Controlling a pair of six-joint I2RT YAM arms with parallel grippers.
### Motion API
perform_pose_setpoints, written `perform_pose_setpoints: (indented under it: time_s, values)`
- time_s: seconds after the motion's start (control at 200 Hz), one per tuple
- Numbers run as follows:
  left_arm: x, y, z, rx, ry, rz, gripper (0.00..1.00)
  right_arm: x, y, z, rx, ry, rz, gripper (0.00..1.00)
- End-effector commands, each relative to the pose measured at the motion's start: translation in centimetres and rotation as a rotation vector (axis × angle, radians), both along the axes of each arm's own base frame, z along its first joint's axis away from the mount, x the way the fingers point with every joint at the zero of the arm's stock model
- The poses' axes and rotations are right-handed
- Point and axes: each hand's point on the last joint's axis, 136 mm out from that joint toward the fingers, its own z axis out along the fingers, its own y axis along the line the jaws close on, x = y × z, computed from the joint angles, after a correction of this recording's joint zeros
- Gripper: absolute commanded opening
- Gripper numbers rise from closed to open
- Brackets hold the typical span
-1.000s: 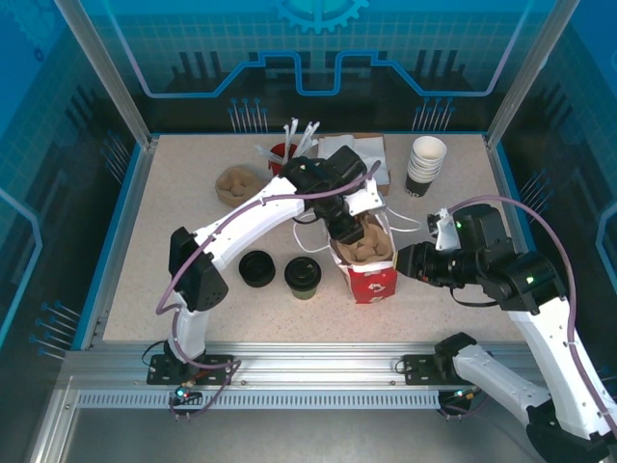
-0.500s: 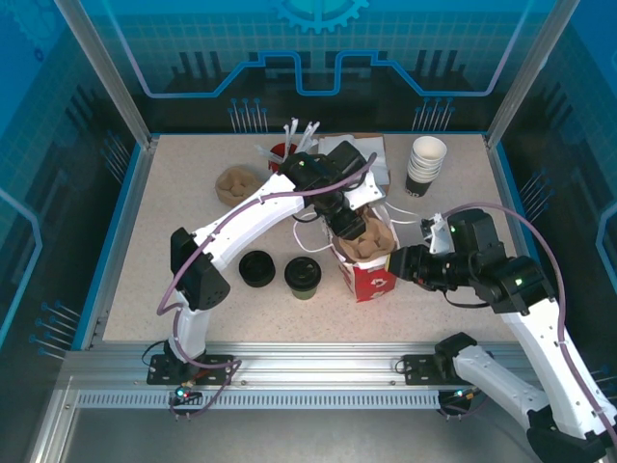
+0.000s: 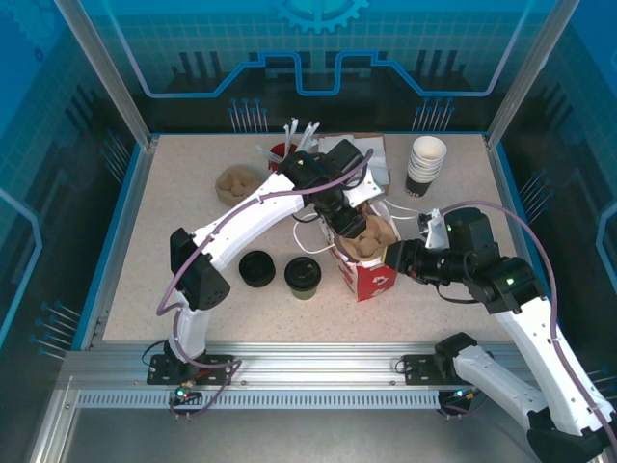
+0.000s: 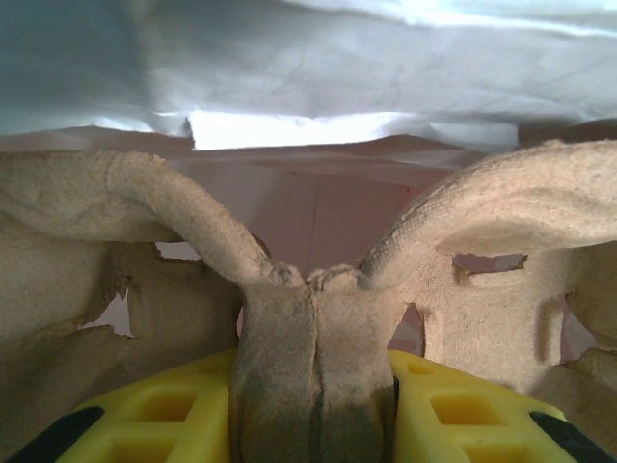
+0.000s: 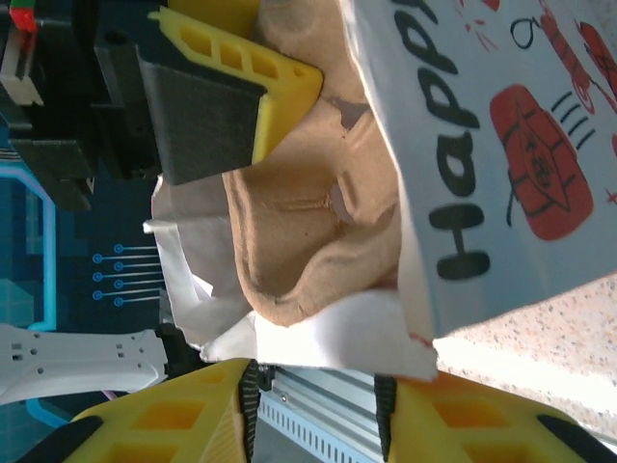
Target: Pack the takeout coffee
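The left gripper (image 3: 349,227) is pinching the middle ridge of a brown pulp cup carrier (image 4: 313,318) that is sitting in the mouth of the red-and-white paper bag (image 3: 374,277). The right gripper (image 3: 397,258) is part open at the bag's white rim on its right side, with nothing clamped between its yellow fingers (image 5: 164,424) yet. The takeout coffee (image 3: 303,277) is standing on the table (image 3: 174,212) left of the bag, just beside a low stack of black lids (image 3: 256,268).

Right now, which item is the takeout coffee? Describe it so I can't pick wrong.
Start at the red-and-white paper bag mid-table. The takeout coffee stands just left of it. It is a short dark cup under a black lid, taller than the flat stack of loose lids beside it.
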Motion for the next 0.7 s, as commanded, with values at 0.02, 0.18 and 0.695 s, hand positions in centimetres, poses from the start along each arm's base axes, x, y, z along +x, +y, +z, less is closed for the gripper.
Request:
perform_pose_setpoints:
  time_s: [0.02,0.18,0.695]
  values:
    - [-0.1,0.3,1.0,0.001,-0.006,0.015,0.37,1.4,0.4,0.6,0.045,-0.054,-0.02,0.34]
    - [0.0,0.1,1.0,-0.004,-0.006,0.013,0.37,1.7,-0.1,0.0,0.015,-0.051,-0.052,0.27]
    - [1.7,0.6,-0.1,0.058,-0.046,0.011,0.37,-0.1,-1.2,-0.1,-0.014,0.006,-0.061,0.0]
